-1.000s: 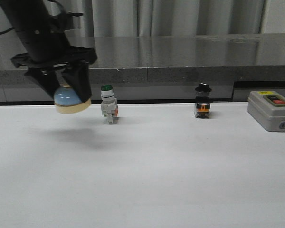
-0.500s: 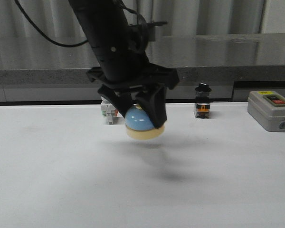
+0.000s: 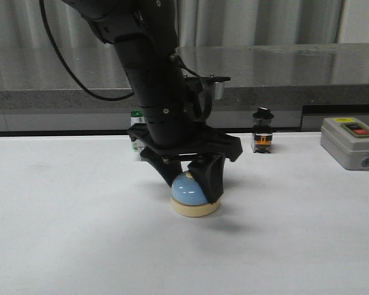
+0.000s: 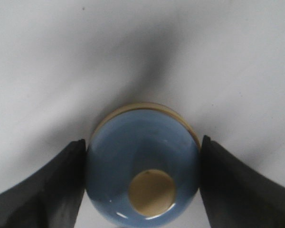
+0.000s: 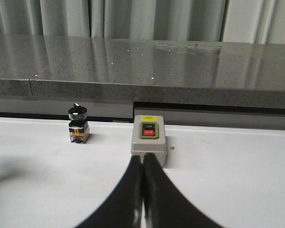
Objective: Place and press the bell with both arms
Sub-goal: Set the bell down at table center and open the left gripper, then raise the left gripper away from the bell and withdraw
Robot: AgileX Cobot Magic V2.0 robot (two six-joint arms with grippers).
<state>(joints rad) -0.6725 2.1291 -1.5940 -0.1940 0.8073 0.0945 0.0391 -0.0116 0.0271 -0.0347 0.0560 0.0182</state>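
1. Our left hand (image 3: 194, 187) is clamped on the bell (image 3: 195, 195), whose base rests on or just above the worktop (image 3: 295, 233).
2. Opening unevenly could drag or tip the bell.
3. Our right hand (image 5: 141, 199), fingers together, waits near the grey box (image 5: 148, 146).
4. Behind the bell stand the green-capped switch (image 3: 136, 136) and the black-knobbed switch (image 3: 262, 130), both clear.

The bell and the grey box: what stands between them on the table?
In the front view, only the black-knobbed switch, set further back, stands between the bell and the grey box; the table there is otherwise bare.
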